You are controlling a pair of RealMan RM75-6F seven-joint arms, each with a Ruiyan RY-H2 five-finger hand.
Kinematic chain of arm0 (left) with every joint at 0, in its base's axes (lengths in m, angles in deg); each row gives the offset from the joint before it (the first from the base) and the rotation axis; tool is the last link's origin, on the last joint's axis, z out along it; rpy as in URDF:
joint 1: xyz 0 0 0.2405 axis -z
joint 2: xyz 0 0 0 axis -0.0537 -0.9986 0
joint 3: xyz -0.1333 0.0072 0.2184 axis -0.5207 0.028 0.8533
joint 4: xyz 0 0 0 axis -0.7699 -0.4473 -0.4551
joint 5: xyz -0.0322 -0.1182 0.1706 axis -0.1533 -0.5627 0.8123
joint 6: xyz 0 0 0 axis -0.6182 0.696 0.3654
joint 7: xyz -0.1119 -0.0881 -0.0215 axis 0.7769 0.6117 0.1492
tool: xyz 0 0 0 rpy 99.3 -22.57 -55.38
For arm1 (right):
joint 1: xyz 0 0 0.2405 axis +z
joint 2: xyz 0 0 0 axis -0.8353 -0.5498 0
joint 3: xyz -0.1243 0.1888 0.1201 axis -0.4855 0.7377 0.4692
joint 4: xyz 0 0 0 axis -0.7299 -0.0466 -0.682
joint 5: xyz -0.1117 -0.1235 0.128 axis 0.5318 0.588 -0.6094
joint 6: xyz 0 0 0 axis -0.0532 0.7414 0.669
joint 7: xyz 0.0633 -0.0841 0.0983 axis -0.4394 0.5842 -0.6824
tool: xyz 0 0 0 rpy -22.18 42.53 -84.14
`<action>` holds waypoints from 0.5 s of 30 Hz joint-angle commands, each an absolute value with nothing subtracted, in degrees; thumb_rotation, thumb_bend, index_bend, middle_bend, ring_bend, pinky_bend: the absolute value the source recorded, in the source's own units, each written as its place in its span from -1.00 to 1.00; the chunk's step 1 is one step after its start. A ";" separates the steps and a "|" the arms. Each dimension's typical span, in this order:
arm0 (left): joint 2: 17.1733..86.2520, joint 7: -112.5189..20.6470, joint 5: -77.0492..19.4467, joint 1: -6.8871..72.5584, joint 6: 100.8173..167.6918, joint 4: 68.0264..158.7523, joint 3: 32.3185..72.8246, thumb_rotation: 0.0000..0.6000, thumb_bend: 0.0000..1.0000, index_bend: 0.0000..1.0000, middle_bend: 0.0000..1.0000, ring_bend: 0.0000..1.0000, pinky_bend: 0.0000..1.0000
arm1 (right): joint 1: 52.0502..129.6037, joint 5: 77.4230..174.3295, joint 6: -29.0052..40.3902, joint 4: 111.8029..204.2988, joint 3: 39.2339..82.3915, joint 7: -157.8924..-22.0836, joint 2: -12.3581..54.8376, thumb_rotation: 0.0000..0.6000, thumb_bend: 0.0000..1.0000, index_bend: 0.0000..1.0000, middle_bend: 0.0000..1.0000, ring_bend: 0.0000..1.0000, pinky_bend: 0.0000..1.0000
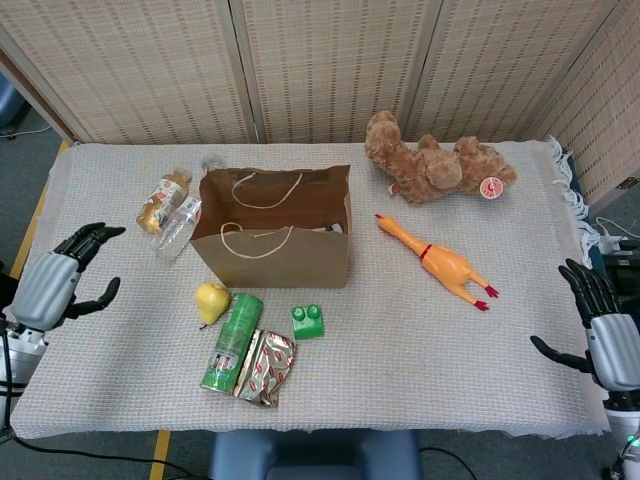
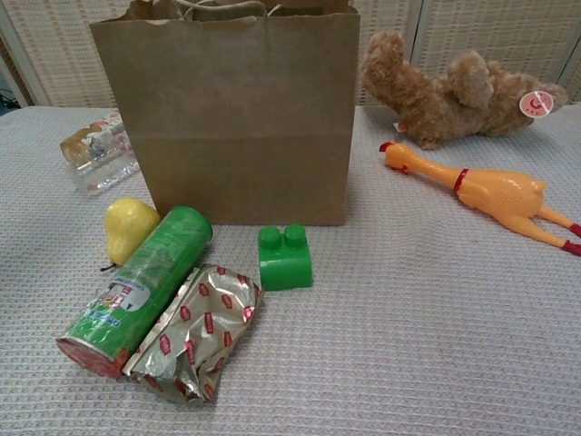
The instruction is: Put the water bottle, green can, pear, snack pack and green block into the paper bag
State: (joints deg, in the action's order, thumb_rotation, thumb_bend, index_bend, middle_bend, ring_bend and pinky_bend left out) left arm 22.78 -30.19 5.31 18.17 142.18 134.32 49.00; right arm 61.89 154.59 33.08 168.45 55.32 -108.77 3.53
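Paper bag (image 1: pixel 275 240): it stood upright and open-topped in the centre of the head view; something lay inside at its right end, too hidden to name.
Clear bottle (image 1: pixel 176 229): it lay on its side just left of the bag, beside a second, labelled bottle (image 1: pixel 161 201); I could not tell which one you meant as the water bottle.
Pear (image 1: pixel 210 301), green can (image 1: pixel 232 341), snack pack (image 1: pixel 265 366), green block (image 1: pixel 308 320): all four sat clustered on the cloth below the bag, the can touching the snack pack, the pear just beside the can's top end.
Left hand (image 1: pixel 55 286): your hand hung at the left edge of the frame, fingers spread, holding nothing, well apart from every item.
Right hand (image 1: pixel 603 332): empty too, fingers splayed, at the lower right edge.
Step in hand: you were probably between picks. Take the pear first, being the nearest of the cluster to the left hand; come from above and close around its wide body without nudging the can.
Bystanders: teddy bear (image 1: pixel 433 163) and rubber chicken (image 1: pixel 438 262), right of the bag, stay out.
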 commanded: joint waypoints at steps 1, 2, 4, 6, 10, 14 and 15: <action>27.14 -39.27 24.98 21.57 145.41 117.39 58.34 1.00 -0.16 -0.89 -0.80 -0.88 -0.60 | 61.98 154.50 32.91 168.57 55.34 -108.62 3.56 1.00 -0.88 -1.00 -1.00 -1.00 -1.00; 27.85 -40.47 27.42 22.40 145.98 115.48 59.08 1.00 -0.16 -0.91 -0.81 -0.89 -0.62 | 62.00 154.44 32.84 168.62 55.35 -108.60 3.56 1.00 -0.88 -1.00 -1.00 -1.00 -1.00; 29.73 -43.00 32.42 24.25 147.65 111.49 60.56 1.00 -0.16 -0.93 -0.85 -0.93 -0.66 | 62.04 154.33 32.69 168.69 55.35 -108.66 3.51 1.00 -0.89 -1.00 -1.00 -1.00 -1.00; 31.72 -45.10 36.37 25.95 149.06 108.20 61.86 1.00 -0.16 -0.95 -0.89 -0.97 -0.71 | 62.06 154.36 32.68 168.73 55.35 -108.74 3.44 1.00 -0.89 -1.00 -1.00 -1.00 -1.00; 34.65 -48.03 40.67 29.03 148.83 105.08 63.87 1.00 -0.17 -1.00 -1.00 -1.00 -0.78 | 62.08 154.29 32.50 168.70 55.27 -109.10 3.30 1.00 -0.89 -1.00 -1.00 -1.00 -1.00; 36.67 -50.29 41.54 31.61 147.06 105.51 64.54 1.00 -0.20 -1.00 -1.00 -1.00 -0.83 | 62.12 154.31 32.35 168.61 55.19 -109.60 3.16 1.00 -0.89 -1.00 -1.00 -1.00 -1.00; 37.19 -50.87 41.23 32.29 146.20 106.07 64.52 1.00 -0.21 -1.00 -1.00 -1.00 -0.84 | 62.13 154.30 32.34 168.61 55.19 -109.67 3.12 1.00 -0.89 -1.00 -1.00 -1.00 -1.00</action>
